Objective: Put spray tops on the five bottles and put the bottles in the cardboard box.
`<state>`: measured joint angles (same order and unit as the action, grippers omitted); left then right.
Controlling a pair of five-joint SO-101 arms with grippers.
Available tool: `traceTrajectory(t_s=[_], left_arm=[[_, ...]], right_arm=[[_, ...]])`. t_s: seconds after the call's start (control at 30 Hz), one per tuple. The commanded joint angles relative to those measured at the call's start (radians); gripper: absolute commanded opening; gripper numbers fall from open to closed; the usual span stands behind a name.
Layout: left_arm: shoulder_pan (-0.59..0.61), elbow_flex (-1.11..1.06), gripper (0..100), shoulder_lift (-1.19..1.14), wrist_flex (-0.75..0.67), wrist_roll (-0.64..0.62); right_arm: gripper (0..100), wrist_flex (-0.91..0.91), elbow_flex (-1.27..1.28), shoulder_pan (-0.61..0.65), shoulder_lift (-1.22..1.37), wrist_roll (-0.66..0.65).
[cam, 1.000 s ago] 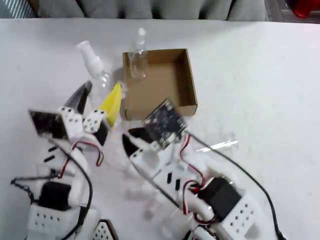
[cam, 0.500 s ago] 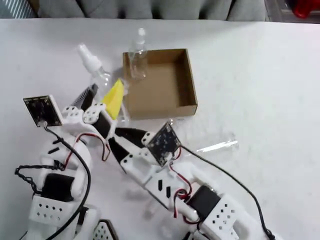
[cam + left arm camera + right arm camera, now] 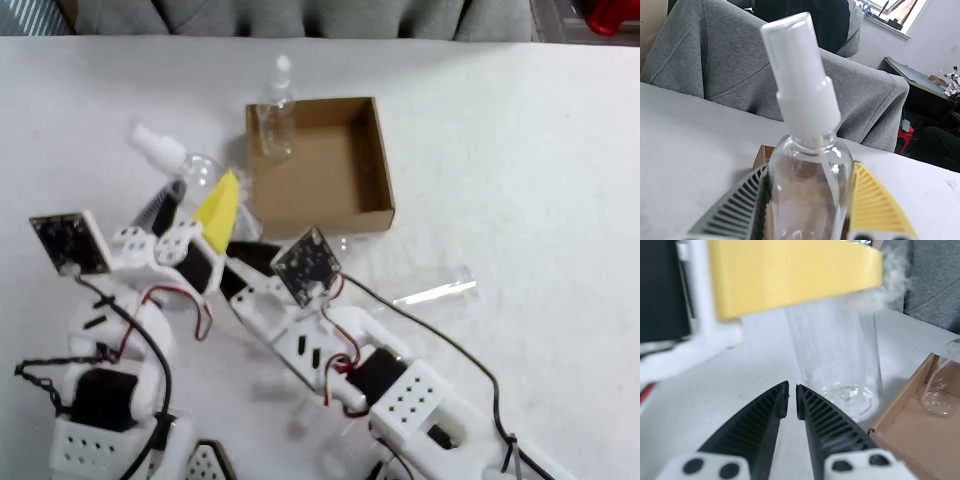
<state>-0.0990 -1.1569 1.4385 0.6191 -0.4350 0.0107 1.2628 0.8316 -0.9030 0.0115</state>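
The left arm (image 3: pixel 125 330) and right arm (image 3: pixel 285 325) are white printed shells with black servo blocks (image 3: pixel 105 392), looping red and black cables (image 3: pixel 190 298) and a dark circuit board (image 3: pixel 305 265) at each wrist. The left hand (image 3: pixel 810 172) pairs a ribbed grey finger (image 3: pixel 735 215) with a yellow one. The right hand (image 3: pixel 791 390) has two ribbed black ones.

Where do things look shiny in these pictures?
Left wrist view: light glints on the clear bottle in the left gripper, with a bright window behind. Right wrist view: the bottle's base shines. High view: a thin clear piece glints on the white table.
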Motion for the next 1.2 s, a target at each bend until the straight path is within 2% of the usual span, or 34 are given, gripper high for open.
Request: traceTrajectory(t_s=[0.0, 0.13, 0.2, 0.33, 0.43, 0.6, 0.8, 1.0, 1.07, 1.17], left_arm=[[-0.004, 0.058, 2, 0.079, 0.057, -0.011], [-0.002, 0.058, 2, 0.079, 0.069, -0.002], [-0.001, 0.054, 2, 0.077, 0.066, 0.043], [0.002, -0.006, 2, 0.077, -0.008, 0.074], [0.001, -0.071, 2, 0.076, -0.107, 0.117], [-0.002, -0.158, 2, 0.076, -0.267, 0.198], [-0.004, -0.141, 2, -0.045, -0.364, 0.249], [-0.002, 0.043, 2, -0.366, -0.39, 0.265], [-0.004, 0.094, 2, -0.45, -0.411, 0.262], [-0.01, 0.127, 2, -0.562, -0.523, 0.261]], right_arm=[[1.6, 0.048, -0.052, -0.062, 0.031, -0.002], [1.6, 0.038, -0.043, -0.068, 0.031, -0.002], [1.6, 0.002, -0.028, -0.067, 0.028, -0.009], [1.6, -0.179, -0.02, -0.088, -0.022, -0.011], [1.6, -0.355, -0.026, -0.17, -0.116, -0.026], [1.6, -0.633, -0.021, -0.372, -0.3, -0.146], [1.6, -0.863, -0.02, -0.568, -0.424, -0.153], [2.0, -0.888, 0.023, -0.768, -0.433, -0.155], [2.1, -0.835, 0.074, -0.823, -0.433, -0.155], [2.1, -0.719, 0.189, -0.883, -0.433, -0.155]])
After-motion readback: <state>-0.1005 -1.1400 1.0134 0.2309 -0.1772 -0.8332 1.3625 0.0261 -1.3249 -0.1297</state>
